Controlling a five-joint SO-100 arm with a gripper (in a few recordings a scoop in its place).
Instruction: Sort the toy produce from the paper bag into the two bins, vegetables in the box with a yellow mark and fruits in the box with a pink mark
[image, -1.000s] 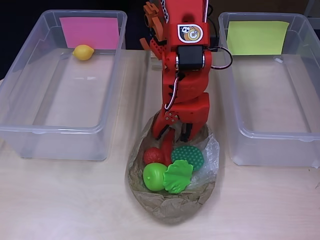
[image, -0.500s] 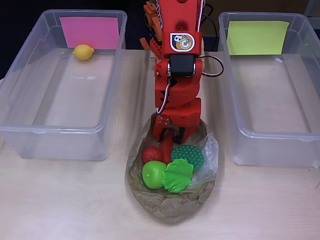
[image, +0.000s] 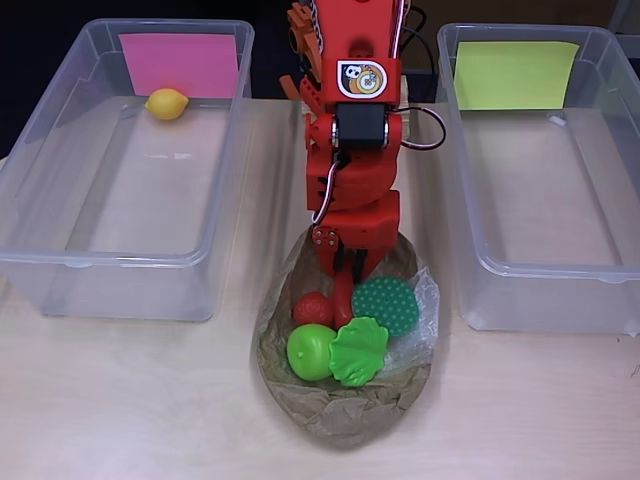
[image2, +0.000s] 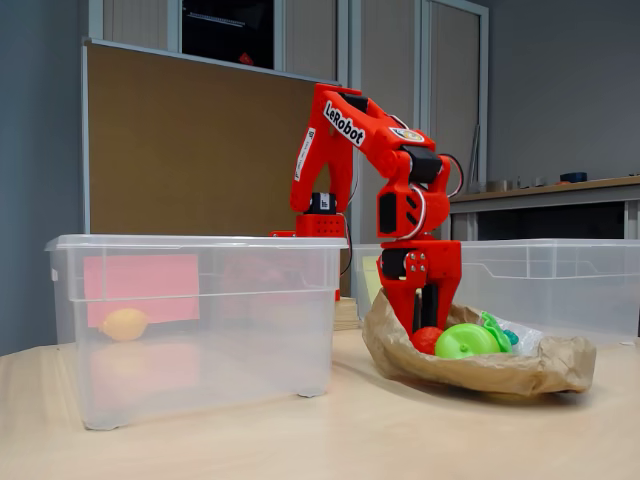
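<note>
Gripper (image: 345, 285) is lowered into the bag (image: 340, 410), fingers nearly together on a red piece (image: 343, 300), grip uncertain; lemon (image: 167, 104) is seen in the pink-marked bin (image: 40, 150); yellow-marked bin (image: 600, 290) lies right.

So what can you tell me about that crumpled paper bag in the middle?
The bag is brown, crinkled paper, its rim rolled down so that it sits open like a shallow nest on the table between the two clear bins. Inside lie a red ball, a green fruit, a leafy green piece and a dark green ridged disc, with some clear plastic at the right edge. The robot's hand reaches down into it from the back.
</note>
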